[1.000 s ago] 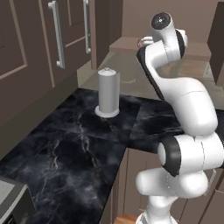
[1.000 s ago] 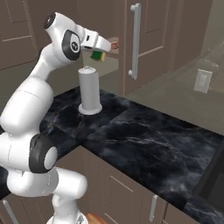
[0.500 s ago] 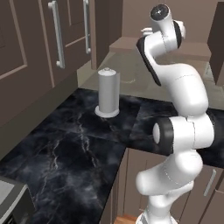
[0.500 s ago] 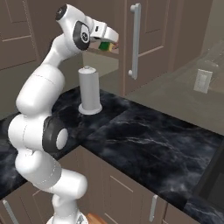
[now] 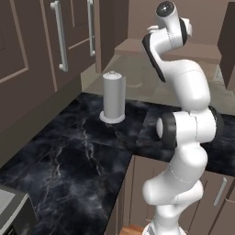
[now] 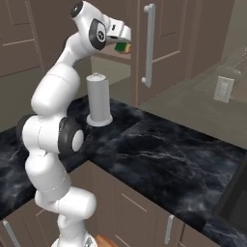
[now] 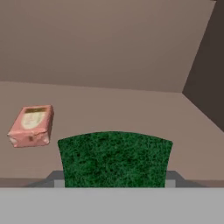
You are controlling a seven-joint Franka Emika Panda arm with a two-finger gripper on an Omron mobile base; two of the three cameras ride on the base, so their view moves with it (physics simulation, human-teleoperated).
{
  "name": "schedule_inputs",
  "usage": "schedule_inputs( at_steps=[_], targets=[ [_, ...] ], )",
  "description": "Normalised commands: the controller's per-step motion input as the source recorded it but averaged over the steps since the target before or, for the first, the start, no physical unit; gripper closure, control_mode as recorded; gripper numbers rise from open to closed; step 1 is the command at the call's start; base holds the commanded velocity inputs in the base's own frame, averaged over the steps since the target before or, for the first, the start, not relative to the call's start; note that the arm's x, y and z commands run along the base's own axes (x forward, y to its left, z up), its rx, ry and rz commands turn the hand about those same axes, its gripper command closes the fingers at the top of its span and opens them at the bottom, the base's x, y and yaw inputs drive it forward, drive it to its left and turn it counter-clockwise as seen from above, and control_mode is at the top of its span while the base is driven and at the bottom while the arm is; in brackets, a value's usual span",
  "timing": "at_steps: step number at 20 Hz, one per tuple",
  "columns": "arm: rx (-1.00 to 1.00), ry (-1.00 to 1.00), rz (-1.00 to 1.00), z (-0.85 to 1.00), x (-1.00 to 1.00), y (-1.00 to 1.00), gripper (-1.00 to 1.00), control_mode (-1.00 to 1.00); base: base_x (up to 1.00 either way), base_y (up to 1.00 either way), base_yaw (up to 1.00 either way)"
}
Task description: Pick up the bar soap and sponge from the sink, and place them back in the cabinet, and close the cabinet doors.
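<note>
The green-topped sponge (image 7: 114,158) sits between the jaws of my gripper (image 7: 113,180), which is shut on it. In the right base view the gripper (image 6: 123,42) is raised high at the opening of the brown cabinet (image 6: 166,29), with the sponge (image 6: 123,47) showing green and yellow under the hand. Inside, on the cabinet shelf (image 7: 131,113), the orange-pink bar soap (image 7: 31,125) lies to the left of the sponge and a little beyond it. A cabinet door (image 6: 164,43) with a long silver handle (image 6: 149,46) stands just right of the hand.
A grey upright cylinder (image 5: 113,97) (image 6: 99,100) stands on the black marble counter (image 5: 69,156) below the hand. More brown doors with bar handles (image 5: 59,36) line the left wall. The black sink's edge (image 6: 239,193) shows at far right. A dark door edge (image 7: 210,65) borders the shelf.
The arm has stretched upward and forward, carrying the sponge from beside the cylinder's top up to the cabinet opening. The cylinder and counter have not moved.
</note>
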Motion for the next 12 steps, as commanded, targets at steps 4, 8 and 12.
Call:
schedule_inputs(
  at_steps=[4, 8, 12],
  targets=[
    [0.00, 0.00, 0.00, -0.01, 0.33, -0.20, 1.00, -1.00, 0.00, 0.00, 0.00],
    [0.00, 0.00, 0.00, -0.09, 0.25, -0.23, 1.00, -1.00, 0.00, 0.00, 0.00],
    [0.00, 0.00, 0.00, -0.16, 0.19, -0.16, 1.00, -1.00, 0.00, 0.00, 0.00]
  ],
)
